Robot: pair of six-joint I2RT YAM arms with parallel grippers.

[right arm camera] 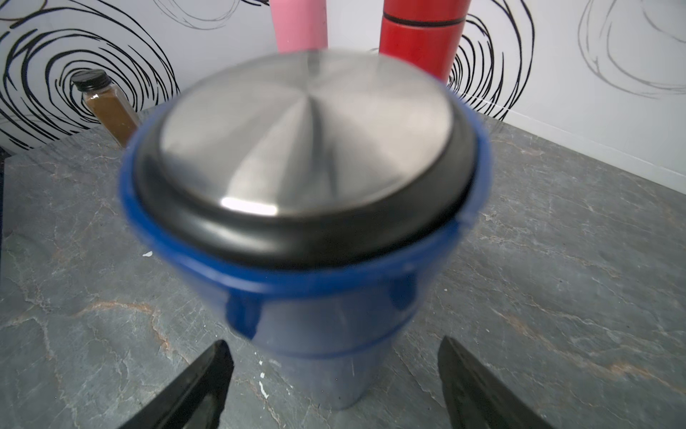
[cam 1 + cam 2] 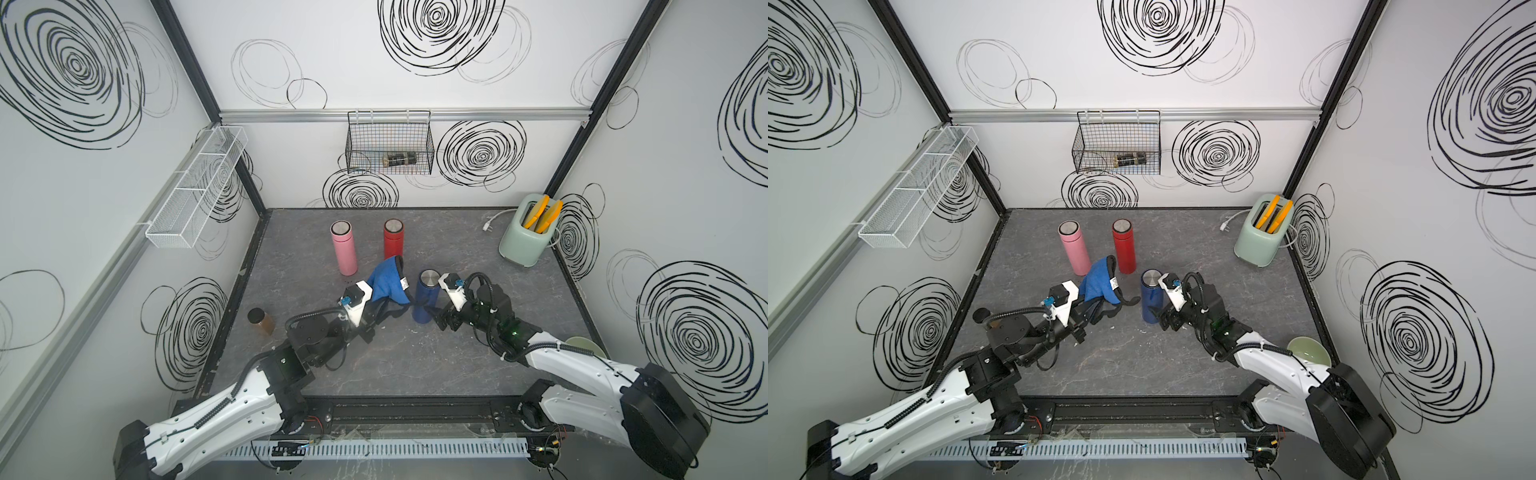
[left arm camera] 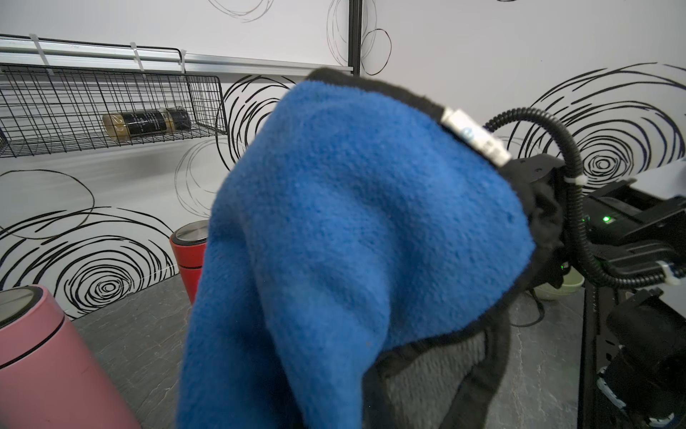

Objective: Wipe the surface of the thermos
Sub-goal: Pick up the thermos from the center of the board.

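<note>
Near the centre of both top views, the blue thermos point(image 2: 423, 305) is set upright on the table point(image 2: 291, 257). Its body is judged rigid, smooth and slippery, best clasped low on the sides. The right fingers point(image 1: 193, 390) are spread either side of its base, the arm held low. A blue cloth point(image 2: 384, 282) is pinched in the left fingers, raised beside it

The blue cloth point(image 3: 352, 241) swamps the left wrist view and covers whatever grips it. Close up, the blue thermos point(image 1: 308, 315) is smeared, its lid soft-edged, and the right claw point(image 1: 334, 341) runs off the frame. In a top view, the green bowl point(image 2: 1308, 351) sits perhaps half behind the right arm.
</note>
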